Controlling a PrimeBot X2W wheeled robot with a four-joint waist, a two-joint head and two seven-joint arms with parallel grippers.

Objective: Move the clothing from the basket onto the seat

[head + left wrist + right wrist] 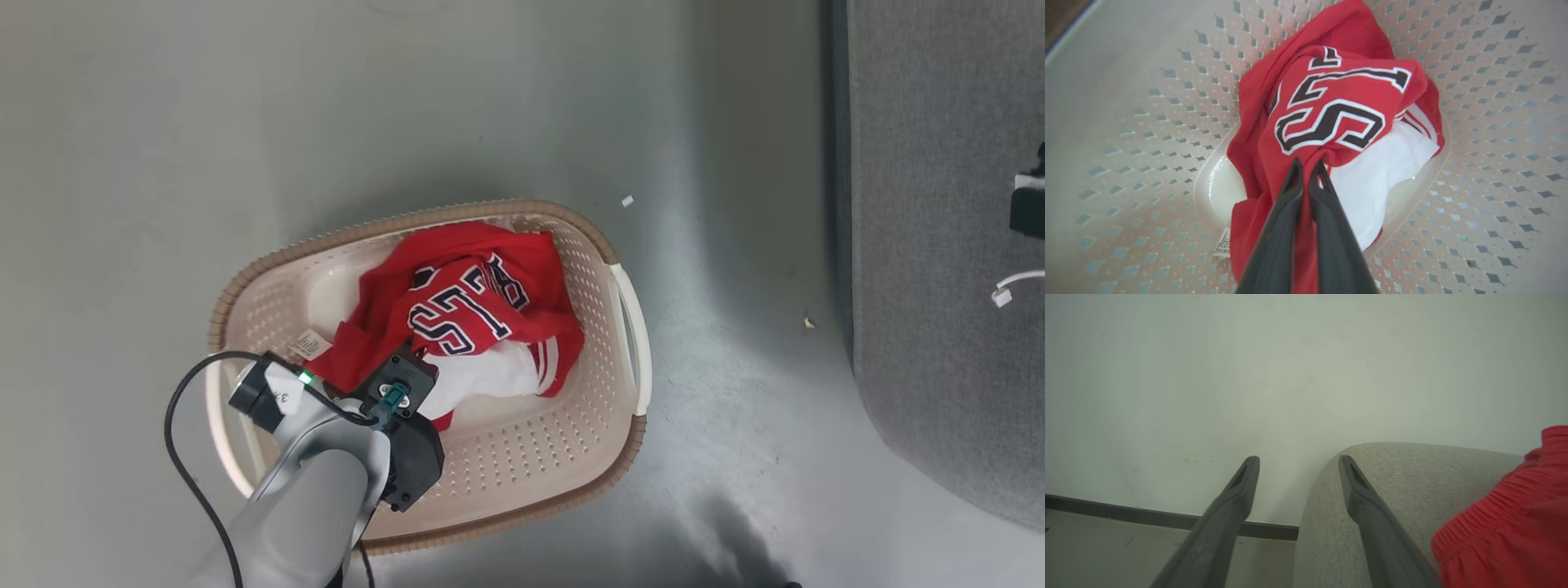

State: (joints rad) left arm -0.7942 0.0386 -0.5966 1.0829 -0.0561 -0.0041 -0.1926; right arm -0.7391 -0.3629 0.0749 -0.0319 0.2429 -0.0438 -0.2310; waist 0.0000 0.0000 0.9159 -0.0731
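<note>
Left pincer (1306, 166), nearest the left wrist camera: the two long dark fingers are drawn together and clamped on a fold of the soft red sports clothing with white panels and navy white-edged lettering (1331, 106), and a strip of red cloth runs down between them. A small white tag (1222, 243) hangs at 7 o'clock of the heap. The clothing lies bunched on the floor of the cream-white perforated plastic laundry basket with a brown rim (424, 216). In the head view the basket stands at 7 o'clock of centre on the smooth grey floor (245, 122), and the pale forearm enters it from its own 7 o'clock side. The large grey fabric-upholstered seat (939, 245) occupies 3 o'clock, well apart from the basket.

Right pincer (1298, 461): fingers spread apart and holding nothing, aimed past the rounded corner of the seat towards a pale wall (1290, 355). A second red garment with a ribbed elastic edge (1506, 522) rests on the seat at 4 o'clock of that view.

Progress, as judged: one garment appears delivered; the lettered clothing is gripped but not yet lifted out, so the lift, the carry towards 3 o'clock and the release on the seat remain
</note>
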